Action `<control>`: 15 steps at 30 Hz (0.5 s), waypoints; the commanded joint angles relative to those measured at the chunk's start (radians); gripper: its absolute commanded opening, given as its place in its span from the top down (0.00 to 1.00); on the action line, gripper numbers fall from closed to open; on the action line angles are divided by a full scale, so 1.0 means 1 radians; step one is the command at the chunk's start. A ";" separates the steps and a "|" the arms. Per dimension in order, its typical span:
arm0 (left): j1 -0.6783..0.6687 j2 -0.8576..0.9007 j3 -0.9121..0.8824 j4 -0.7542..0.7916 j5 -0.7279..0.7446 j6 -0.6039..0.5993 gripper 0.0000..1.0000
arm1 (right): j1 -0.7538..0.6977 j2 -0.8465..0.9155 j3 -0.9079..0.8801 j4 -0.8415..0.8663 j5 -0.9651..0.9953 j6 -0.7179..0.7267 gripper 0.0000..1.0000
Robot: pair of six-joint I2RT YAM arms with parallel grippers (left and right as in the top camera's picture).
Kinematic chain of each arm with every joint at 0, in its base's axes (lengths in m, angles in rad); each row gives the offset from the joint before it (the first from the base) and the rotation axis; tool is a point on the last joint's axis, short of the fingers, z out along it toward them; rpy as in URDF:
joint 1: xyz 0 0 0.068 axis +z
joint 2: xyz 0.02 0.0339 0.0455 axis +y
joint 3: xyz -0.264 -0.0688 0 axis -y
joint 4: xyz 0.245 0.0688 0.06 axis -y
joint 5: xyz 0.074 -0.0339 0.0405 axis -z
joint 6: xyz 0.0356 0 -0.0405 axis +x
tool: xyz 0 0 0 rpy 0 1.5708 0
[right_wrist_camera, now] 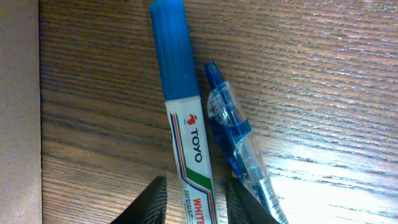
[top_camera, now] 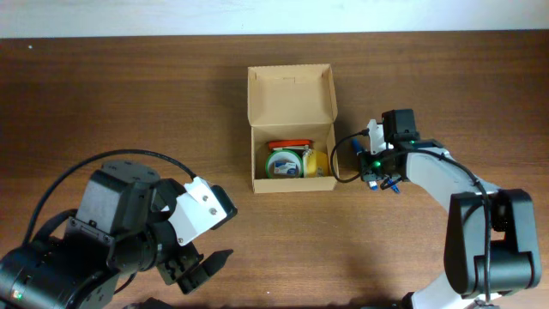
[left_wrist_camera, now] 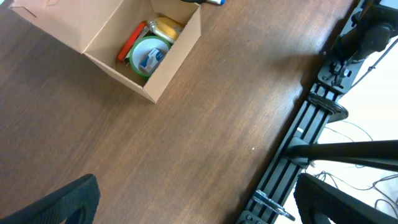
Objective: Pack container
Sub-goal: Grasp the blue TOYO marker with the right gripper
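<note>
The container, a brown cardboard box, stands at the table's middle with its flap lid open to the back. It holds a green tape roll, an orange item and a yellow item, and it also shows in the left wrist view. My right gripper is just right of the box. Its open fingers straddle a blue-capped TOYO whiteboard marker lying on the table, with small gaps on both sides. A blue clear pen lies against the marker's right. My left gripper is open and empty at the front left.
The box's side wall is close on the marker's left. A black metal frame rail runs along the table's edge in the left wrist view. The left arm's bulk fills the front left corner.
</note>
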 commanded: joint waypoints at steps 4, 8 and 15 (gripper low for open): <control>0.005 -0.002 0.000 0.002 0.015 -0.002 0.00 | -0.002 0.056 -0.011 0.004 0.021 0.017 0.81; 0.005 -0.002 0.000 0.002 0.014 -0.002 0.00 | -0.002 0.056 -0.011 0.002 0.020 0.044 0.92; 0.005 -0.002 0.000 0.002 0.015 -0.002 0.00 | -0.002 0.014 0.075 -0.120 -0.090 0.096 0.96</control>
